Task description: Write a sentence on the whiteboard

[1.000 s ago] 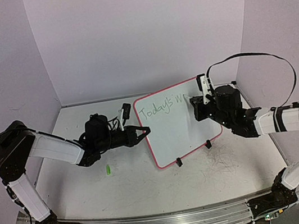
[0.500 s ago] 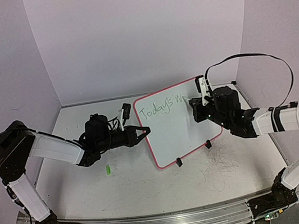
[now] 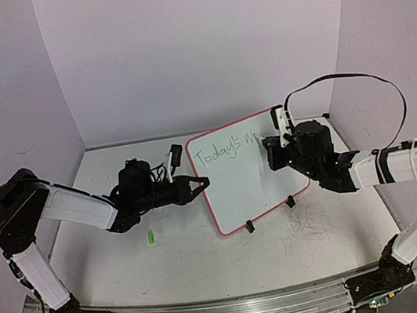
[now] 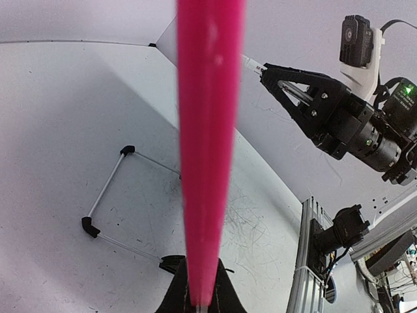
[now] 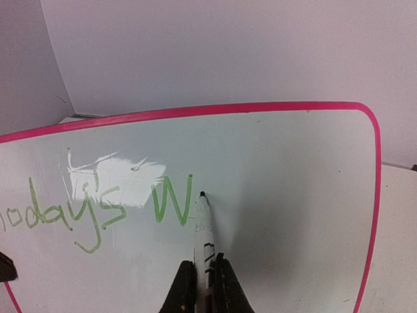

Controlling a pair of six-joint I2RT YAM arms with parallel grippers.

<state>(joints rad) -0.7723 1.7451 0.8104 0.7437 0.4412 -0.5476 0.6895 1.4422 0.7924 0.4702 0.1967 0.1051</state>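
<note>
The whiteboard [image 3: 255,177] stands tilted at mid-table, with a pink rim and black clip feet. Green writing on it reads "Today's W" [image 3: 221,153]. My left gripper [image 3: 203,183] is shut on the board's left rim, which fills the left wrist view as a pink bar [image 4: 205,143]. My right gripper [image 3: 270,151] is shut on a white marker [image 5: 204,228]. The marker's tip touches the board [image 5: 300,195] just right of the green "W" [image 5: 171,202]. The right gripper's fingers [image 4: 296,88] also show in the left wrist view.
A small green marker cap [image 3: 150,236] lies on the scribbled grey tabletop left of the board. A thin wire stand with black feet [image 4: 104,195] sits behind the board. Purple walls close in the back and both sides.
My right gripper has shifted slightly to the left with the marker, and the "W" now stands finished. The left arm and the board have not moved.
</note>
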